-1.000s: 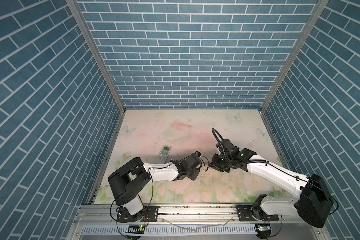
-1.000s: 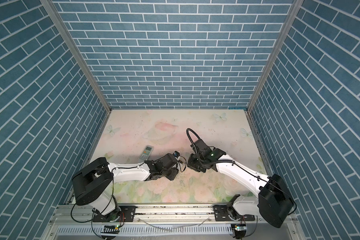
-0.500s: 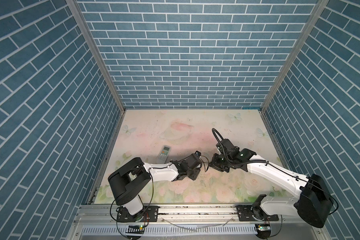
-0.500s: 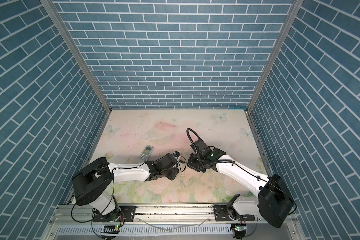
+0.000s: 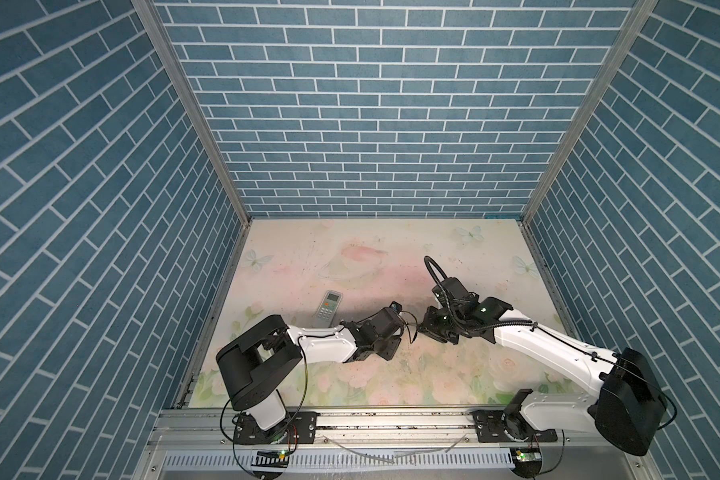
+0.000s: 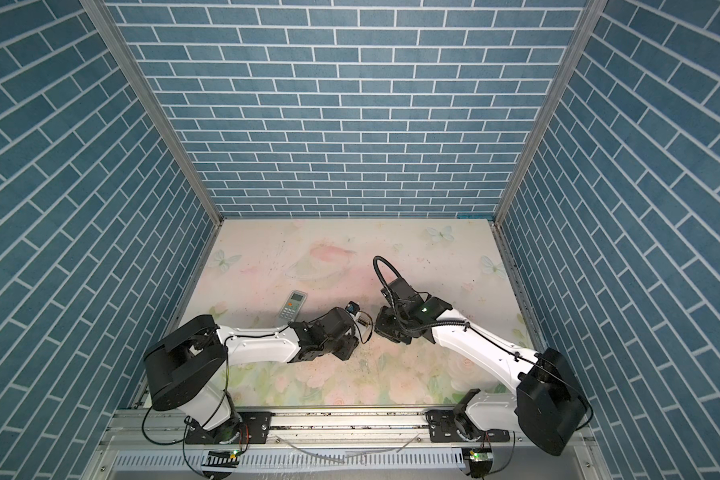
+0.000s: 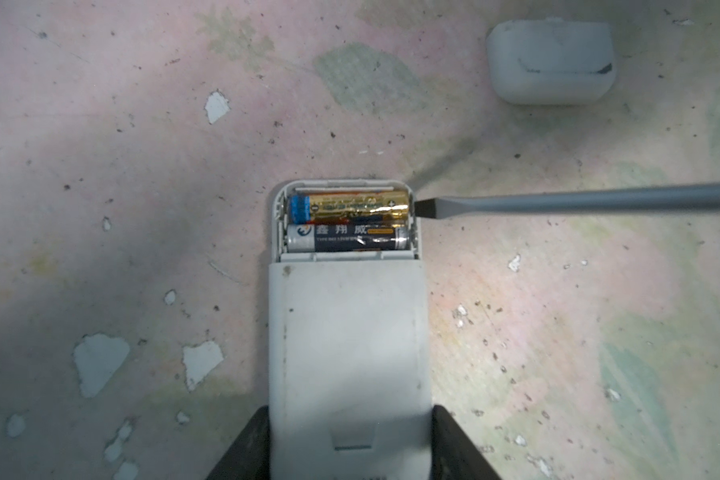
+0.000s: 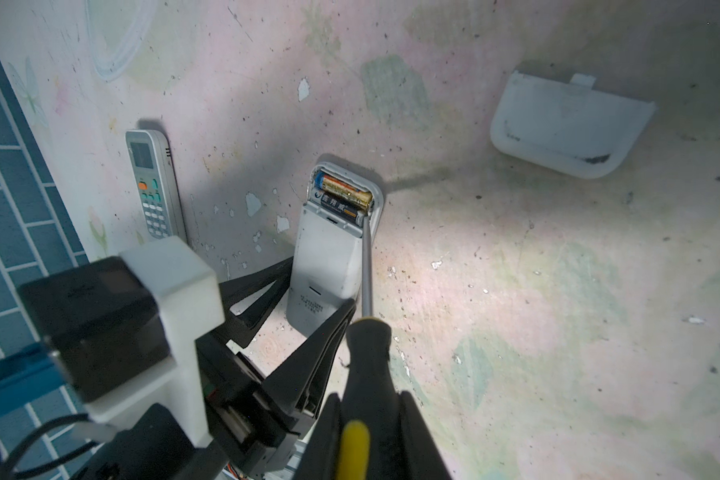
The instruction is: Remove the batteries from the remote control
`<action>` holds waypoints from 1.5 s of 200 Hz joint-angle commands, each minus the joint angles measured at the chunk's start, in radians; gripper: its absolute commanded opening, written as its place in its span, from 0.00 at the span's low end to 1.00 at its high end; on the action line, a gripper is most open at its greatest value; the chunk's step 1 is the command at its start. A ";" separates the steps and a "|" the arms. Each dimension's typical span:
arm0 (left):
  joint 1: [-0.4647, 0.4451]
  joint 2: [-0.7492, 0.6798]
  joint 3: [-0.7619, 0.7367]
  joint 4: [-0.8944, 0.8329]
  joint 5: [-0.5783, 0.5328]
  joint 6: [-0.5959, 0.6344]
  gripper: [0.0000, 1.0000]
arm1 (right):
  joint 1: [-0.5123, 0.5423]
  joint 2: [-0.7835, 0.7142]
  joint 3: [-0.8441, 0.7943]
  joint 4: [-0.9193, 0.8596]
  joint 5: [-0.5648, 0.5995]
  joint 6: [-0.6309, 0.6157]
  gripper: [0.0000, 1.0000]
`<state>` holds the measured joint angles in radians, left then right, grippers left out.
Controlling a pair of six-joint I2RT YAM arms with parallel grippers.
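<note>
Where your left arm lies: low over the table (image 5: 350,266), stretched from its near-left base toward the middle, forearm almost level.
Left gripper (image 7: 350,436): you have its jaws clamped on the remote (image 7: 348,332), one finger against each long edge.
Right arm: it rises from the near-right base and reaches left to the middle, wrist bent down, a black cable looping above it.
Right gripper (image 8: 371,432): jaws closed tight on the black-and-yellow handle of the screwdriver (image 8: 366,266).
Screwdriver: your shaft points left at the remote. The flat tip sits at the rim of the open compartment, by the gold battery's plus end; you cannot tell whether it touches.
Remote: back up, in the middle of the table, between your two grippers. Its compartment is open at the end away from the left gripper.
Batteries: both sit in the compartment, side by side. The gold battery (image 7: 358,206) is at the outer end, and the dark battery (image 7: 350,239) lies just beside it, toward the left gripper.
Cover (image 7: 551,62): off, lying on the table well apart from the remote.
Second remote (image 5: 328,308): buttons up, left of and farther than your left gripper, apart from it.
</note>
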<state>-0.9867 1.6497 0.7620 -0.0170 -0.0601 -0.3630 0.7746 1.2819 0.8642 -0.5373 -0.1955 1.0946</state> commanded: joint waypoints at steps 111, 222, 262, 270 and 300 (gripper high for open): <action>-0.004 0.046 -0.041 -0.072 0.052 -0.020 0.47 | -0.016 0.032 -0.032 0.054 0.007 0.004 0.00; -0.003 0.082 -0.038 -0.054 0.065 -0.016 0.40 | -0.017 0.008 -0.039 0.111 -0.041 0.009 0.00; -0.004 0.083 -0.041 -0.051 0.068 -0.014 0.39 | -0.016 -0.002 -0.048 0.141 -0.057 0.013 0.00; -0.004 0.082 -0.041 -0.050 0.068 -0.014 0.39 | -0.016 -0.004 -0.047 0.143 -0.059 0.013 0.00; -0.004 0.082 -0.044 -0.048 0.071 -0.014 0.37 | -0.017 -0.019 -0.041 0.153 -0.062 0.013 0.00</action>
<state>-0.9859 1.6672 0.7589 0.0315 -0.0761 -0.3737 0.7563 1.2942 0.8349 -0.4725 -0.2146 1.0962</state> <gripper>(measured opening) 0.574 0.218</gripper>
